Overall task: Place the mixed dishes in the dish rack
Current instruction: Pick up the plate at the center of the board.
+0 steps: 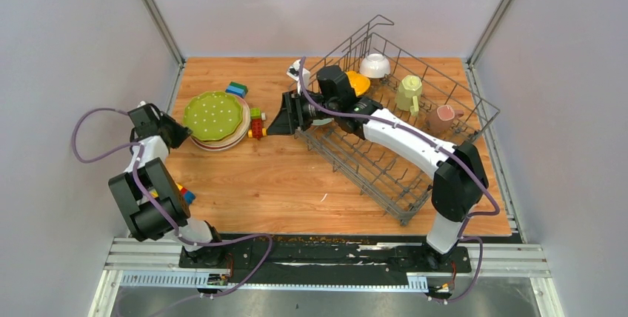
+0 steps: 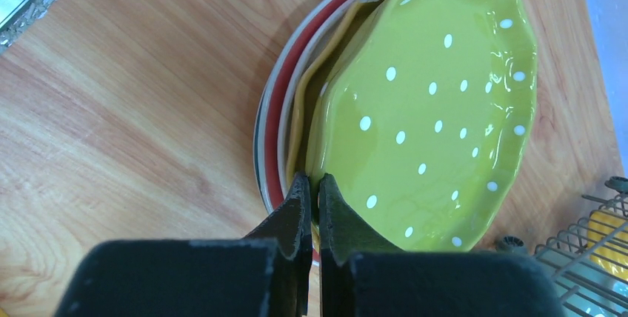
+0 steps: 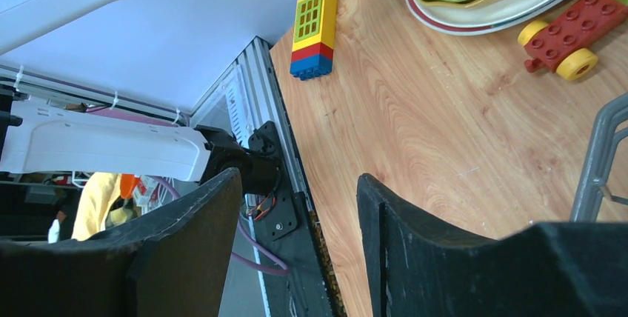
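Black left end effector (image 1: 176, 133): jaws together on the near-left rim of the top plate. In the wrist view the scalloped edge sits pinched between the fingers (image 2: 292, 217), with nothing wider in the grip.
Lime-green plate (image 1: 215, 115): on top of the stack at the left of the table (image 1: 281, 176), slightly tilted on the plates under it and well apart from the rack.
Plates beneath: a yellow plate (image 2: 300, 109) and a red-rimmed plate (image 2: 275, 132). The yellow rim lies just beside the fingertips, so it may drag up with the top plate.
Step in hand: I judge it to be lifting the top plate free. Raise the gripped edge first and slowly, and check that only one plate comes — a thin rim pinch will let the plate swing if moved fast.
Toy blocks (image 1: 257, 123): just beside the stack's right edge, on the way to the rack, so carry the plate over them, not through.
Right end effector (image 1: 285, 121): jaws apart and holding nothing, just outside the rack's left end. It stands between stack and rack, so the route must allow for it.
Dish rack (image 1: 385, 176): on the right half of the table, set at an angle. A white bowl (image 1: 375, 65), yellow bowl (image 1: 358, 82), pale-green mug (image 1: 408, 93) and pink mug (image 1: 444, 117) sit along its far side. The near tines look bare — stand the plate upright between them.
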